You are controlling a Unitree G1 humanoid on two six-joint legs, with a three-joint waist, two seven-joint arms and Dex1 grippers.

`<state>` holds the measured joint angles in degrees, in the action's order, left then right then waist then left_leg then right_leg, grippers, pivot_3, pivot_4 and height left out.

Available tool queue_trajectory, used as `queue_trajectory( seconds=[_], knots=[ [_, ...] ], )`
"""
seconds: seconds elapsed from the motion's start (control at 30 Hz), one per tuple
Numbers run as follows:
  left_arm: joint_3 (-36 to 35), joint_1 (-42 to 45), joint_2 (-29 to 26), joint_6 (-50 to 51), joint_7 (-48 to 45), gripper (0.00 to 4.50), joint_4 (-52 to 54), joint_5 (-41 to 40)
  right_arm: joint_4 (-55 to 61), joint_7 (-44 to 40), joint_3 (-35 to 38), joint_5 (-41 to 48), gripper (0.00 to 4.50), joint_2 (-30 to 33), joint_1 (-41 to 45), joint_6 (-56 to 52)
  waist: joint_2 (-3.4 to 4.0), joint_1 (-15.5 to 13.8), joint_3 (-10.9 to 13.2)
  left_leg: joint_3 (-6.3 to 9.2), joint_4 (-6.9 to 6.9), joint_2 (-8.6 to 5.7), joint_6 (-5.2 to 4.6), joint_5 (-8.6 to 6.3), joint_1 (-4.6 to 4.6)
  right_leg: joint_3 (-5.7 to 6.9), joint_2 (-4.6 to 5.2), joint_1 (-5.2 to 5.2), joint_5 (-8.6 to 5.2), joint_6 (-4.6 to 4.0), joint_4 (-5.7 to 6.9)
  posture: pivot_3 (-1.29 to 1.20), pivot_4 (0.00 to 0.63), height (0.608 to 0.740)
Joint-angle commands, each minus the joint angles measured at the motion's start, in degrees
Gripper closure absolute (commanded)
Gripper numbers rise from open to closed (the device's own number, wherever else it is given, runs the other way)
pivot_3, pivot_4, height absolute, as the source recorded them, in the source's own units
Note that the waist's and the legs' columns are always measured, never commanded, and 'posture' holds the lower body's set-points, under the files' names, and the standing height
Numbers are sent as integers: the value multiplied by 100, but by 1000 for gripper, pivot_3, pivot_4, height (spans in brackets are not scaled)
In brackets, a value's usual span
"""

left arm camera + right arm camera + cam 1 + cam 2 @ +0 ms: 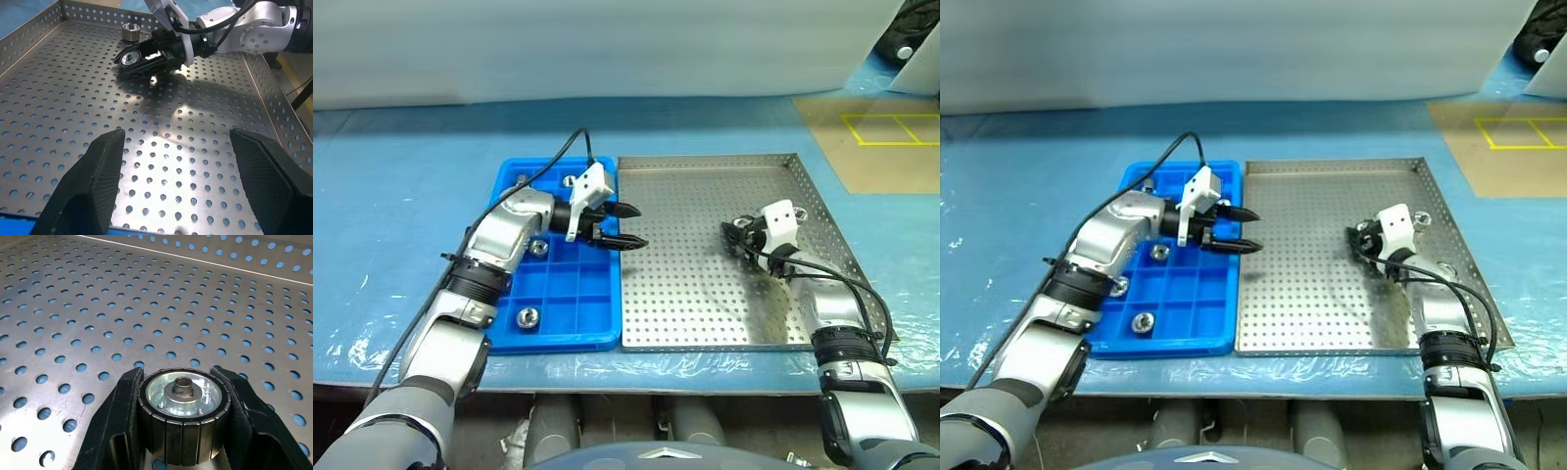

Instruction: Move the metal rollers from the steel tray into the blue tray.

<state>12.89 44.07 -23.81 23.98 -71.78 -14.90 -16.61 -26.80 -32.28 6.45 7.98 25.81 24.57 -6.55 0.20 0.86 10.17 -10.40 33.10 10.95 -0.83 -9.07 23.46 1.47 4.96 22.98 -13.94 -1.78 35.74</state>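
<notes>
The steel tray [705, 294] lies right of the blue tray [592, 313], the two touching edge to edge. My right gripper [736, 235] is low over the steel tray's right half, shut on a metal roller [183, 399] that rests on the perforated floor; the left wrist view shows the same roller [130, 58] between its black fingers. Another roller [130, 32] lies loose near the tray's right rim. My left gripper [625, 226] hovers open and holding nothing over the seam between the trays, pointing right. Rollers [527, 316] [538, 248] [568, 180] sit in separate blue compartments.
Both trays rest on a blue plastic-covered table [401, 196]. A brown patch with yellow tape lines [891, 127] lies at the far right. The middle of the steel tray's floor [685, 245] is bare between my two grippers.
</notes>
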Motion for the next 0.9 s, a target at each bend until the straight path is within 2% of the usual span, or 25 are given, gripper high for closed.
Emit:
queue_trajectory(
  seconds=[0.03,0.17,0.3,0.43,0.63,0.9],
  knots=[
    [-328,-41,-288,164,26,904,570,-206,839,-220,-92,328,2794,-162,376,-288,5,-3,3,-1,-4,1,4,2,2,-1,-1,7,0,0,1,-187,150,740],
    [-561,-265,-682,325,110,904,1020,-315,1673,-893,-421,782,2794,-310,710,-920,11,-14,7,-1,-11,1,6,4,6,-1,-1,16,0,0,2,-122,150,740],
    [-902,-733,-1193,626,263,904,1551,-467,1929,-1717,-1281,716,2794,-474,940,-1078,8,-86,5,0,-29,2,7,4,5,5,-2,15,-1,-1,-3,-57,150,740],
    [-1133,-1044,-1435,807,523,904,1880,-546,1634,-2010,-1668,532,2794,-652,1154,-885,9,-260,6,4,-45,2,15,8,14,14,-2,29,-2,-3,-4,29,150,740],
    [-1892,-2110,-1858,1409,1125,904,3023,-911,663,-2434,-1921,432,2794,-1175,1711,-504,4,-465,8,6,-44,-2,35,-2,20,17,7,33,-3,-3,-3,175,150,740],
    [-2201,-2667,-1991,1685,1563,904,3532,-1192,365,-2855,-1935,371,2794,-1178,1745,-423,3,-727,9,13,-47,-2,53,9,20,22,7,31,-3,-3,-3,216,150,740]
  ],
)
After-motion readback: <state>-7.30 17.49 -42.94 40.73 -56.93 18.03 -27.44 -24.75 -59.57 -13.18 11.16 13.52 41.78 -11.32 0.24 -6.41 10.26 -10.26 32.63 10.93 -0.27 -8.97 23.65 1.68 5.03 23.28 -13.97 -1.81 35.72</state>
